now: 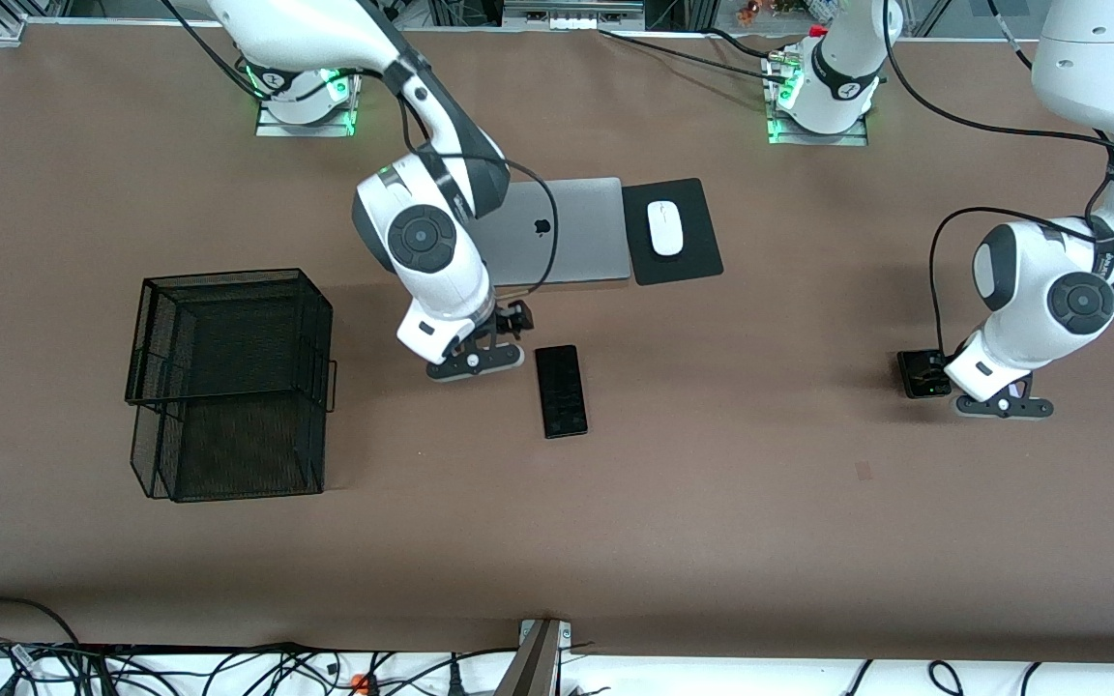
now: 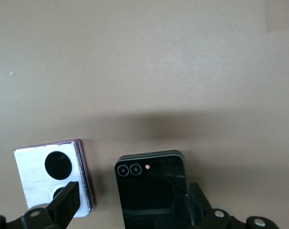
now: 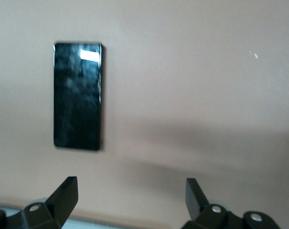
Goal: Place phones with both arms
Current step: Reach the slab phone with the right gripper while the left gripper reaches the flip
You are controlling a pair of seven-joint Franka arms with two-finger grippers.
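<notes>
My right gripper (image 3: 130,198) hangs spread and empty over the table beside the long black phone (image 1: 561,391). My left gripper (image 2: 135,205), spread and empty too, is over the small black phone (image 2: 151,188), lilac-white phone (image 2: 51,179) just beside.

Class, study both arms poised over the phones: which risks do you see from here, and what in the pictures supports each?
1. The small black phone and the lilac-white phone lie close together under the open left gripper; closing may nudge the neighbour.
2. The open right gripper hangs beside the long black phone, not over it; descending now would likely miss.
3. Both flat phones offer thin edges, so a grip might slip.
</notes>
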